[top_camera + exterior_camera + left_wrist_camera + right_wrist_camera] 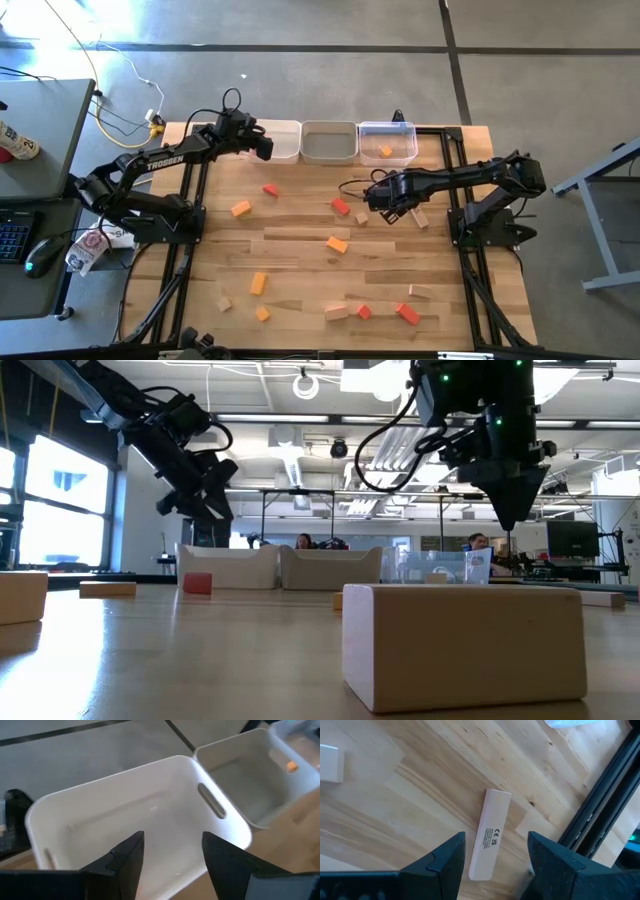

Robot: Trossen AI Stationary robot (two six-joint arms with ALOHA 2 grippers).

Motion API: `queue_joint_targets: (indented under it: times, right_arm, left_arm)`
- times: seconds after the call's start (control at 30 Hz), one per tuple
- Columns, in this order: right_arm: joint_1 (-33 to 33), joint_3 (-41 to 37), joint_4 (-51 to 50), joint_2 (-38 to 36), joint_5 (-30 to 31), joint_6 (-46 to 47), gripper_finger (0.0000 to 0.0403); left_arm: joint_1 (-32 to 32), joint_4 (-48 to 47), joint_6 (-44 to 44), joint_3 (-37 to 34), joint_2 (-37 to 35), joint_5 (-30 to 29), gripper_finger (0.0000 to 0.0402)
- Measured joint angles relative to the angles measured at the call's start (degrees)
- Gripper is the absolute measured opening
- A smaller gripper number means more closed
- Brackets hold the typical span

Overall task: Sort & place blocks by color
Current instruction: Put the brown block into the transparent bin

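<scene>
Right gripper hovers with fingers spread over a pale bar lying flat on the table, aligned to straddle it for pickup. Left gripper, also spread and empty, hangs over the white bin; other blocks lie scattered.

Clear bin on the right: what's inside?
The clear bin holds one orange-yellow block, lying toward its table-side wall. Nothing else shows through its bottom from above. No gripper covers it; its far corners are too small to check.
</scene>
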Motion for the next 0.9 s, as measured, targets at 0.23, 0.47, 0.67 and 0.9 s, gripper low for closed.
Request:
queue_joint_targets:
  times: [0.23, 0.47, 0.67, 0.9]
  right_arm:
    - [-2.49, 0.00, -0.22, 0.02, 1.85, -4.80, 0.0201]
    - [-6.89, 0.00, -2.31, 0.02, 1.90, -9.74, 0.0201]
    - [-9.14, -4.20, -1.80, -0.28, 1.47, -11.77, 0.0201]
    - [-9.88, -8.92, -0.76, -1.18, -1.40, -12.32, 0.0201]
  left_arm:
    - [-0.11, 1.17, 0.00, 0.00, -0.04, 7.89, 0.0187]
    - [-1.32, 1.10, 0.00, 0.00, -0.04, 8.66, 0.0186]
    - [-1.60, 1.10, 0.00, 0.00, -0.04, 8.61, 0.0186]
    - [-1.60, 1.10, 0.00, 0.00, -0.07, 7.37, 0.0186]
